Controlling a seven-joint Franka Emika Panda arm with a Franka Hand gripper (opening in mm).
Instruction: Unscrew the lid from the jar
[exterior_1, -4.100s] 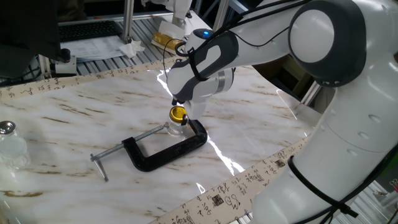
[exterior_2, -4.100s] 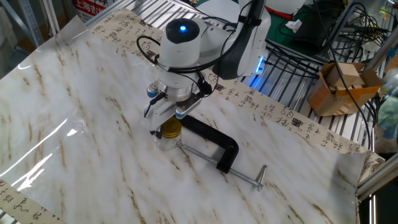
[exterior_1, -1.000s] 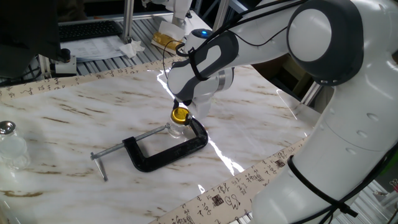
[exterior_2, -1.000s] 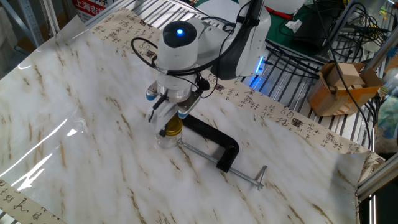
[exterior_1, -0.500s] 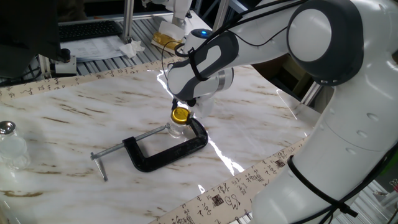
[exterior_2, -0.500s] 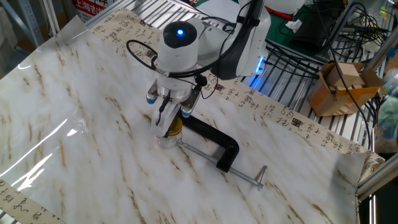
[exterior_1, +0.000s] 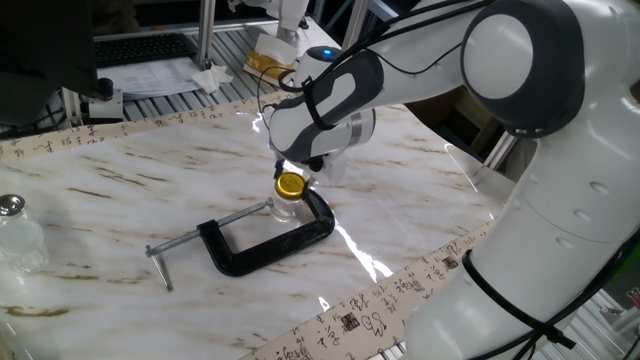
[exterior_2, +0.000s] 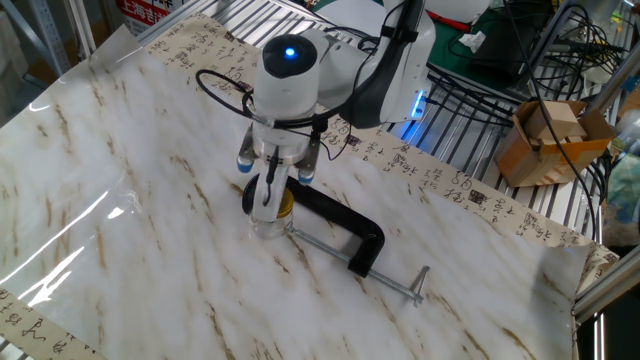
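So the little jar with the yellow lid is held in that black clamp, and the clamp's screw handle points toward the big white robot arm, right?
Not quite. The jar with the yellow lid does sit in the black clamp, but the screw handle points away from the arm, as one fixed view shows.

The gripper (exterior_1: 293, 176) stands over the yellow lid (exterior_1: 290, 185) of the jar (exterior_1: 284, 207). The jar sits in a black C-clamp (exterior_1: 262, 243) on the marble table (exterior_1: 120, 190).
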